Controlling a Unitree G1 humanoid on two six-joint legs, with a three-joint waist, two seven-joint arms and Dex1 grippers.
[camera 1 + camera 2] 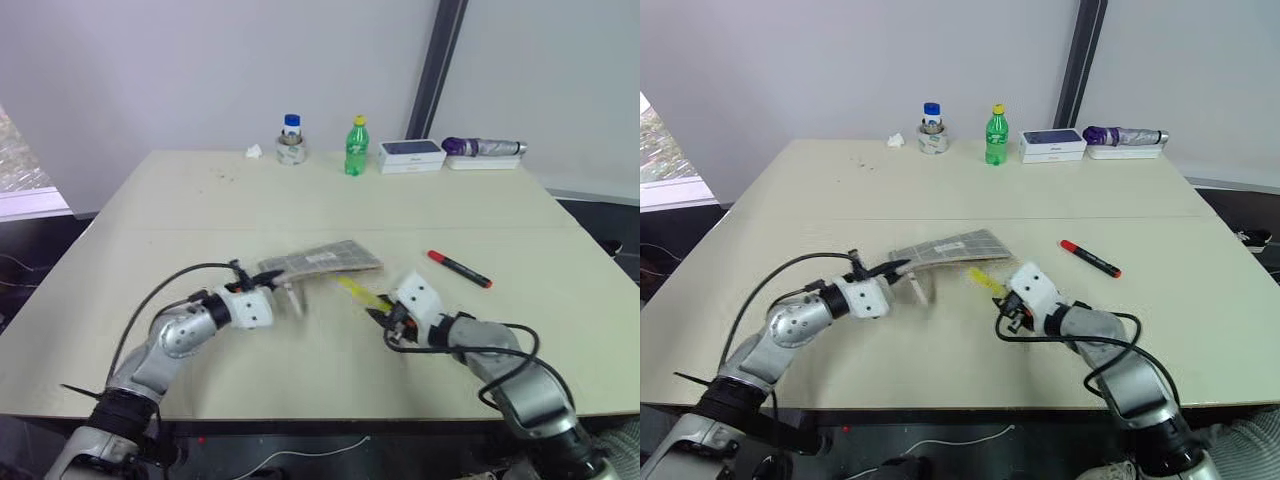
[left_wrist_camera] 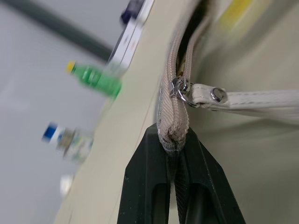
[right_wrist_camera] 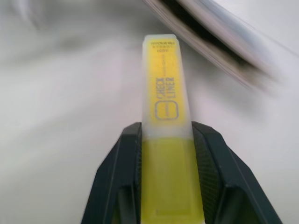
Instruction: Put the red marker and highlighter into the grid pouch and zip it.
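Nearest the camera, the two arms reach inward over the near half of the bench [image 1: 180, 200]. On the left, the left gripper [image 1: 284, 287] has its jaws closed on the near-left end of the grid pouch [image 1: 325, 259], pinching the closed end of the zipper band, as the left wrist view shows: the two black fingers [image 2: 149, 186] clamp the fabric just below the zipper slider [image 2: 180, 87], from which a pale pull strap [image 2: 247, 100] runs off to the side. Past the slider the zipper is parted and the pouch mouth gapes. The pouch is lifted at the held end and tilts, its far-right part resting on the bench at mid-table.

On the right, the right gripper [image 1: 378, 306] has its jaws gripping the highlighter [image 1: 358, 292] around its lower body; the yellow pen sticks out beyond the fingertips, its capped end pointing toward the pouch's open edge, near it but still apart from it. In the right wrist view the highlighter [image 3: 164, 107] stands between the two fingers, with the pouch's edge blurred just beyond its tip.

Right of the pouch and beyond the right gripper, the red marker [image 1: 459, 269] lies flat on the bench, well apart from both jaws, red cap toward the left.

Along the far edge stand a blue-capped jar [image 1: 291, 140], a green bottle [image 1: 356, 147], a white box [image 1: 411, 155] and a purple folded umbrella [image 1: 482, 148].
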